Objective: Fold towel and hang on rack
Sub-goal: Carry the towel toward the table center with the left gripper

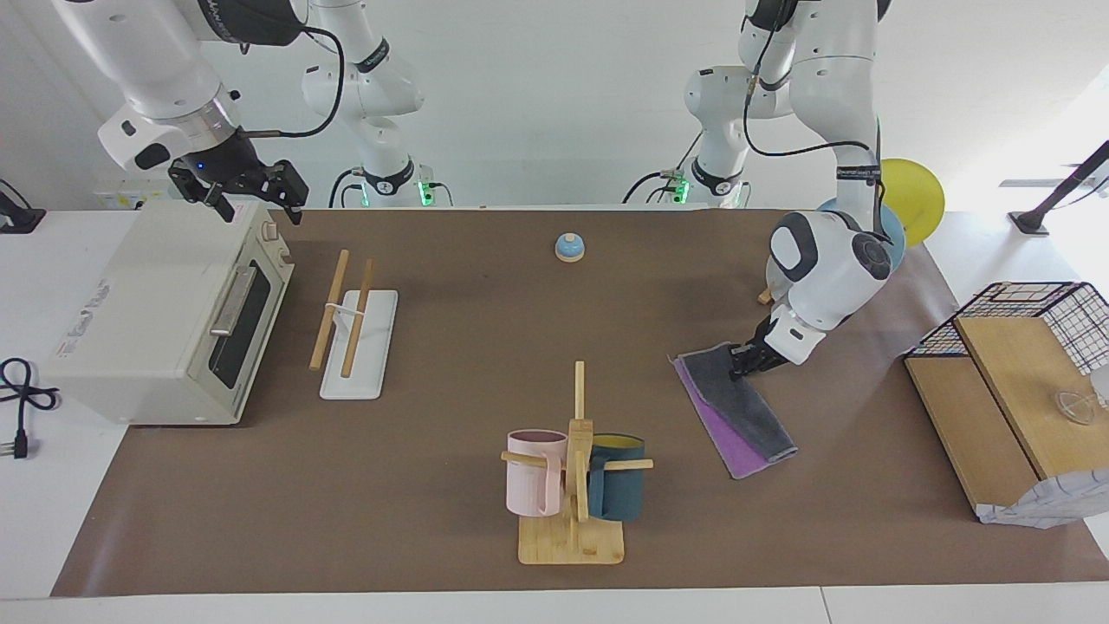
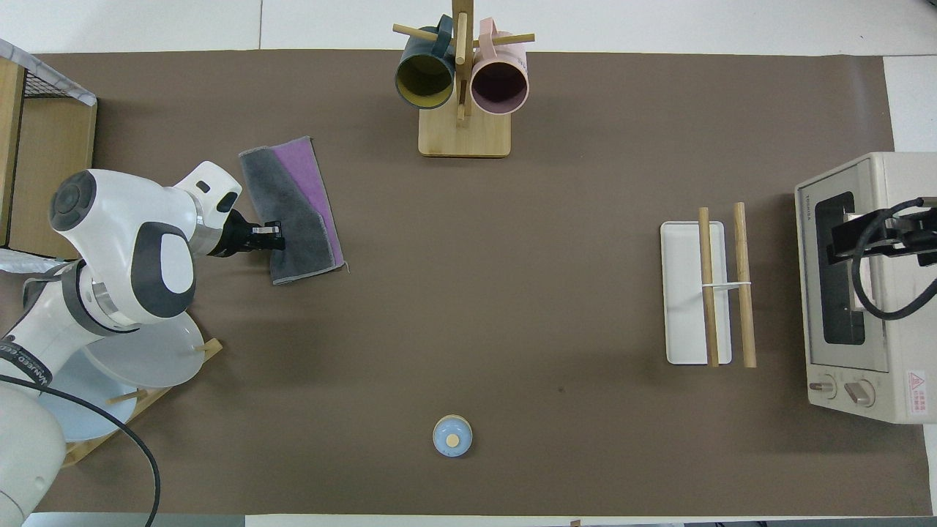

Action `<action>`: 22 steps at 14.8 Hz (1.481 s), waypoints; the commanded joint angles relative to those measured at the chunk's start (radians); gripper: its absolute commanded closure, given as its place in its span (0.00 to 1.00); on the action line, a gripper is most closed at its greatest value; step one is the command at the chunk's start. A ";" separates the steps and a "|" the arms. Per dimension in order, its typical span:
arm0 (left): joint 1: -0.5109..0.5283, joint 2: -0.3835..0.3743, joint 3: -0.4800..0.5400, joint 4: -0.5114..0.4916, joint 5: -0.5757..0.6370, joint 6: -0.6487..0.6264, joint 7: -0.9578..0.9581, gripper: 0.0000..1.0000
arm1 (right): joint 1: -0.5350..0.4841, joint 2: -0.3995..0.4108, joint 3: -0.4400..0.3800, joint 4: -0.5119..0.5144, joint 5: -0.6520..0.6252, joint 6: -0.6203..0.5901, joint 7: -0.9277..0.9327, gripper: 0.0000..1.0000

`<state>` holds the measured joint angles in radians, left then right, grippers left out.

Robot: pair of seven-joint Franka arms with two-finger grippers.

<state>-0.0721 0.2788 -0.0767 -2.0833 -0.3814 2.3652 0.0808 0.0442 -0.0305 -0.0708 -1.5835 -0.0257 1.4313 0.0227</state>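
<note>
Left hand (image 1: 743, 362) pinches towel (image 1: 736, 409) edge, frame right; right hand (image 1: 247, 195) wide over oven (image 1: 165, 312), upper left.

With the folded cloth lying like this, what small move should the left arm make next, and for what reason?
Probably lift a little. The left gripper is shut on the edge of the folded purple and dark grey towel, which lies flat on the brown mat. The rack with two wooden rods on a white base stands toward the right arm's end, so the towel must leave the mat first. The right gripper waits open over the toaster oven.
</note>
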 commanded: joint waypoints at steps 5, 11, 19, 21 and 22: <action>0.008 -0.036 -0.008 0.196 0.012 -0.256 -0.276 1.00 | -0.015 -0.014 0.008 -0.010 0.004 -0.006 -0.018 0.00; -0.053 -0.108 -0.028 0.301 0.062 -0.380 -0.833 1.00 | -0.015 -0.012 0.008 -0.010 0.004 -0.006 -0.018 0.00; -0.072 -0.211 -0.146 0.364 0.061 -0.389 -1.600 1.00 | -0.004 -0.014 0.011 -0.013 0.006 -0.015 -0.036 0.00; -0.072 -0.217 -0.187 0.381 0.053 -0.383 -1.769 1.00 | 0.018 -0.045 0.029 -0.074 0.135 0.000 -0.067 0.00; -0.072 -0.225 -0.204 0.379 0.027 -0.371 -1.820 1.00 | 0.031 -0.049 0.029 -0.085 0.197 0.003 -0.043 0.00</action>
<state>-0.1457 0.0686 -0.2524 -1.7077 -0.3313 1.9912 -1.6208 0.0553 -0.0360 -0.0531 -1.6075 0.0826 1.4243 -0.0193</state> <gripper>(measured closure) 0.965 0.000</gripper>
